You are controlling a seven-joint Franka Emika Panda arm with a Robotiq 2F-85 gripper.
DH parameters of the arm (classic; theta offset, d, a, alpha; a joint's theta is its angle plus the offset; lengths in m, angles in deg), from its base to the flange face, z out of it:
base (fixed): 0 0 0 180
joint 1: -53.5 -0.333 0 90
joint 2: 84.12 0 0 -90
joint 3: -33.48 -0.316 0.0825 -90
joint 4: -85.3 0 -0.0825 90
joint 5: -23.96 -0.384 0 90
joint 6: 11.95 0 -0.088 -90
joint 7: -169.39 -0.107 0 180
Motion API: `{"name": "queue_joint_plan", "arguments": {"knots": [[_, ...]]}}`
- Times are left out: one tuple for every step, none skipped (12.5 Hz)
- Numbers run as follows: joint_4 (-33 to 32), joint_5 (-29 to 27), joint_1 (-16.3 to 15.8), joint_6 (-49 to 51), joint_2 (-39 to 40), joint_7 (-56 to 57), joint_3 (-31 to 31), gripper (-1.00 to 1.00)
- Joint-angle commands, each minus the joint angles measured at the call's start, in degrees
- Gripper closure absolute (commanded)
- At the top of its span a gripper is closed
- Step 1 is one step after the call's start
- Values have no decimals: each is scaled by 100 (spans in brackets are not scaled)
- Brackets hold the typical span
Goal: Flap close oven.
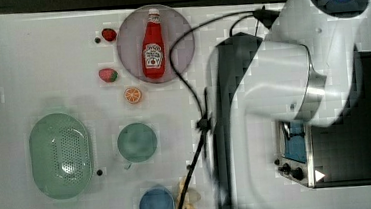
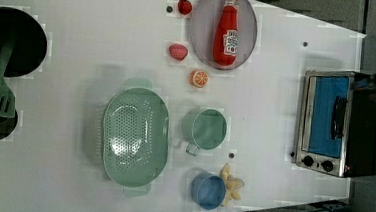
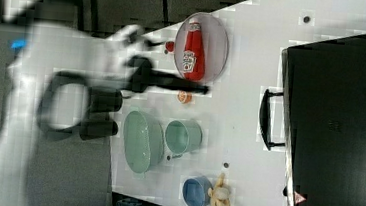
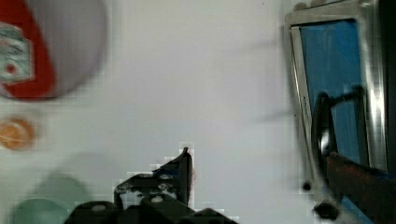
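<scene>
The black two-finger gripper (image 4: 261,182) is seen spread wide, nothing held, beside the black bar handle of the silver-framed, blue-doored black oven (image 2: 336,124) at the white counter's edge.

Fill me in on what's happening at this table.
A white robot arm is working at the toaster oven on the left view's right. The oven's blue-tinted flap door stands shut against its silver frame, bar handle facing out. The pincer is open, holds nothing, and sits just off the door. The ketchup bottle on its plate, the green colander and the cups lie untouched.
</scene>
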Motion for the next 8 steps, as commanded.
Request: {"name": "queue_joint_plan", "arguments": {"knots": [[205,-251,-144,790,-774,-2406,-147,-100],[195,-260,-178,1079,-944,-2998,-218,-100],[193,-260,-206,1265,-1086,-3471,-287,-100],[190,-260,-232,1326,-1210,-3737,-353,-100],[172,-260,-255,1329,-1336,-3797,-407,-100],[110,-260,-281,1330,-1487,-3797,-451,-100],[-11,-260,-302,1327,-1653,-3797,-481,-100],[-190,-261,-312,1283,-1826,-3797,-496,-100]]}}
